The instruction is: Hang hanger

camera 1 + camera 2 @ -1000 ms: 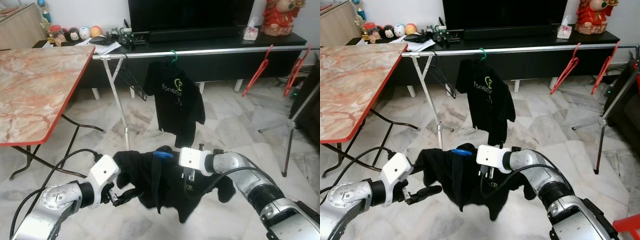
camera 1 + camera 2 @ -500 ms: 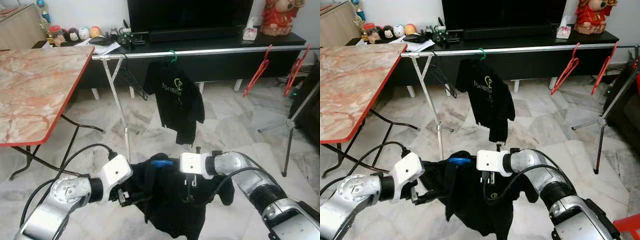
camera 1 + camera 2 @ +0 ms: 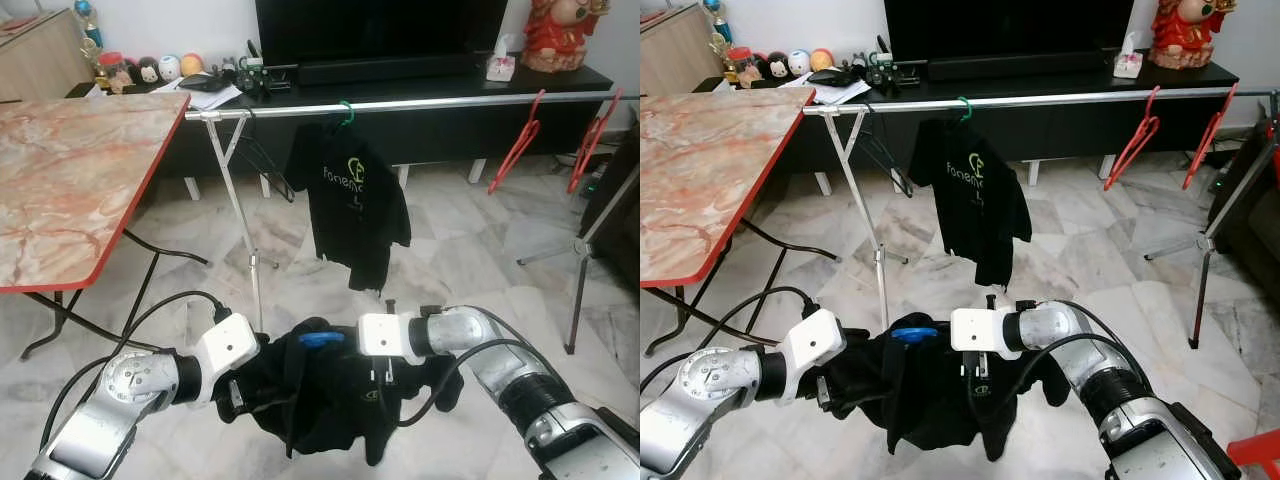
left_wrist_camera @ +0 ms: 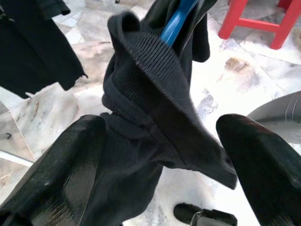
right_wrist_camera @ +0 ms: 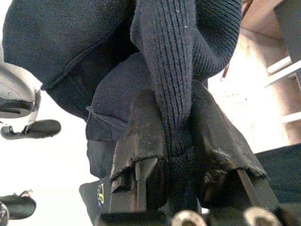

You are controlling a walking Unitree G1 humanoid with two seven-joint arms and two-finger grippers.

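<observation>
The right pincer (image 5: 174, 141) is clamping a fold of the black shirt (image 3: 330, 385), while the left pincer (image 4: 160, 141) is now spreading wide around its collar. The shirt with its blue hanger (image 3: 320, 339) is sagging lower than half a second ago, near the robot and far from the rail (image 3: 420, 103), so hanging isn't started.

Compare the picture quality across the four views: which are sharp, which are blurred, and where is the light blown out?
Left eye view: sharp, evenly lit, rail crisp. Right eye view: likewise. Left wrist view: knit collar sharp, near fingers soft, floor bright. Right wrist view: background blown to white, shirt dark but ribbing legible, fingers close and slightly soft.
</observation>
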